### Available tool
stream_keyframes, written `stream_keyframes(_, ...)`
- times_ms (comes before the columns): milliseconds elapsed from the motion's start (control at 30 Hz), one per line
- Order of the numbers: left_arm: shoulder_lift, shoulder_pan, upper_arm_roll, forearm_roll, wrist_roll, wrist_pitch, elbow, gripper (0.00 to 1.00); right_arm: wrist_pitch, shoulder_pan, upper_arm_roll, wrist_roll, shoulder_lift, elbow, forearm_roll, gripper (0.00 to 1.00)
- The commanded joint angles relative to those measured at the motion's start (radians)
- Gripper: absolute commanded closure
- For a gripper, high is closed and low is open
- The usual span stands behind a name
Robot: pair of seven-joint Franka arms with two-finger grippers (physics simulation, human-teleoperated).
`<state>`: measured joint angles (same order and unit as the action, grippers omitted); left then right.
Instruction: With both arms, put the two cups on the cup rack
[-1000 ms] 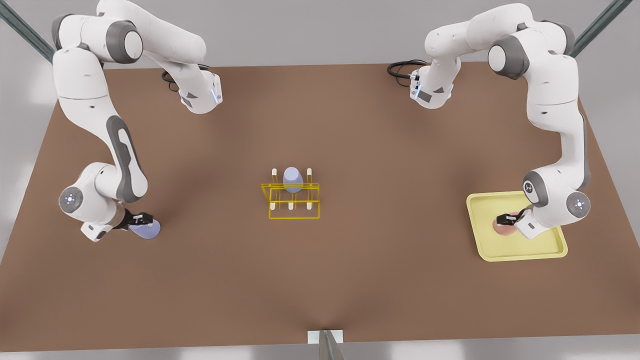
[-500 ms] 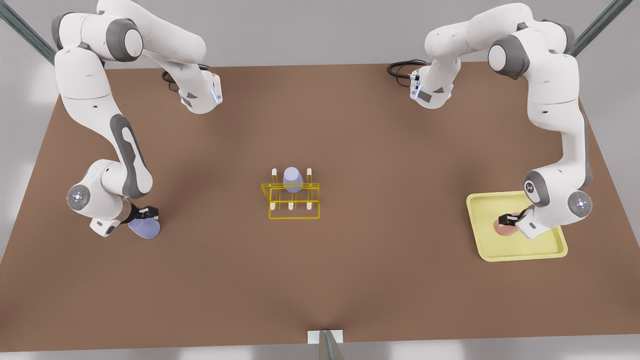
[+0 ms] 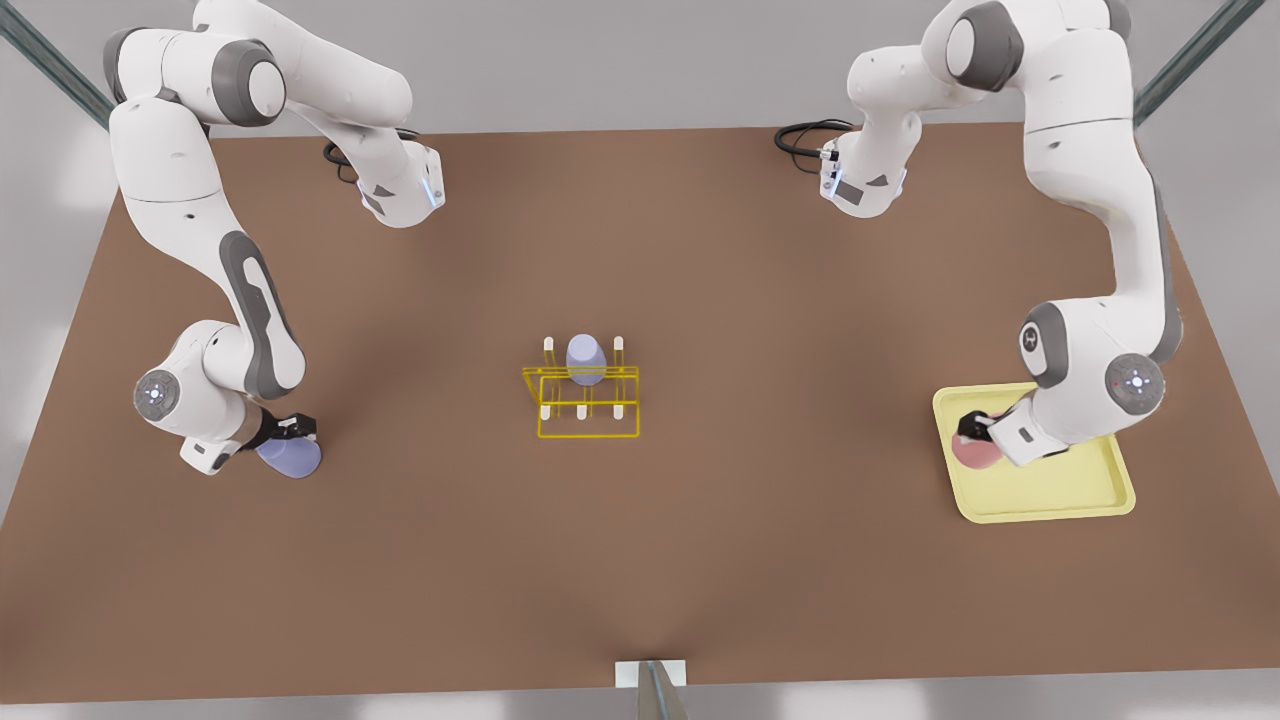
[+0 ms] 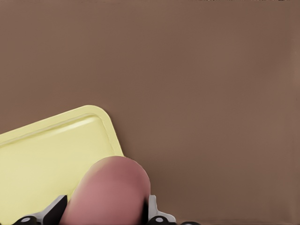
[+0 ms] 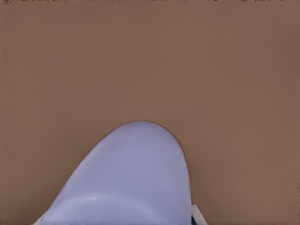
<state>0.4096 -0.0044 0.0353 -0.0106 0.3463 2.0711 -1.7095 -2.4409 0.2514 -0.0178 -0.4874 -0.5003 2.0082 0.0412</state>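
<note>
My left gripper point(image 3: 972, 432) is at the front view's right, shut on the pink cup point(image 3: 970, 452) over the left edge of the yellow tray point(image 3: 1060, 495). The left wrist view has the pink cup point(image 4: 110, 192) between both fingers point(image 4: 152, 212). At the front view's left, my right gripper point(image 3: 290, 430) is shut on a lavender cup point(image 3: 292, 458) lying tilted low over the table; the right wrist view looks along that cup point(image 5: 131, 178). The yellow wire cup rack point(image 3: 585, 402) stands mid-table with a second lavender cup point(image 3: 585, 358) upside down on a back peg.
The flat pale-yellow tray point(image 4: 47, 159) lies on the brown table near the front view's right edge. Both arm bases stand at the table's far side, each with a black cable point(image 3: 800, 135). Bare brown table separates each gripper from the rack.
The left gripper has carried the pink cup toward the front view's left, to the tray's edge, with its arm raised. The right gripper shifted slightly a second ago and has since held still.
</note>
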Motion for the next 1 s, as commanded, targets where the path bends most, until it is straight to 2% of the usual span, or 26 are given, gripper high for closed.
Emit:
stream_keyframes(0,-0.002,-0.066,-0.002,-0.028,-0.411,-0.080,0.010,0.16,-0.001,-0.003,-0.001,-0.016,-0.003,-0.005,-0.004,0.16)
stream_keyframes(100,0.009,-0.092,-0.101,-0.026,-0.624,-0.082,0.053,0.16,0.000,-0.004,-0.005,-0.016,-0.001,-0.026,0.011,0.17)
stream_keyframes(200,0.018,-0.098,-0.250,-0.025,-0.855,-0.083,0.093,0.16,-0.001,-0.004,-0.007,-0.016,-0.001,-0.032,0.009,0.22)
stream_keyframes(233,0.035,-0.134,-0.261,-0.020,-0.934,-0.083,0.126,0.16,-0.001,-0.004,-0.007,-0.016,0.000,-0.035,0.009,0.22)
stream_keyframes(467,0.185,-0.379,-0.264,-0.029,-1.230,-0.095,0.358,0.16,0.002,-0.006,-0.053,-0.042,0.028,-0.065,0.048,0.22)
stream_keyframes(700,0.322,-0.546,-0.261,-0.089,-1.400,-0.094,0.579,0.16,0.016,-0.009,-0.183,-0.042,0.049,-0.100,0.060,0.22)
stream_keyframes(967,0.391,-0.585,-0.242,-0.084,-1.402,-0.063,0.633,0.16,0.014,-0.009,-0.370,-0.039,0.052,-0.141,0.120,0.22)
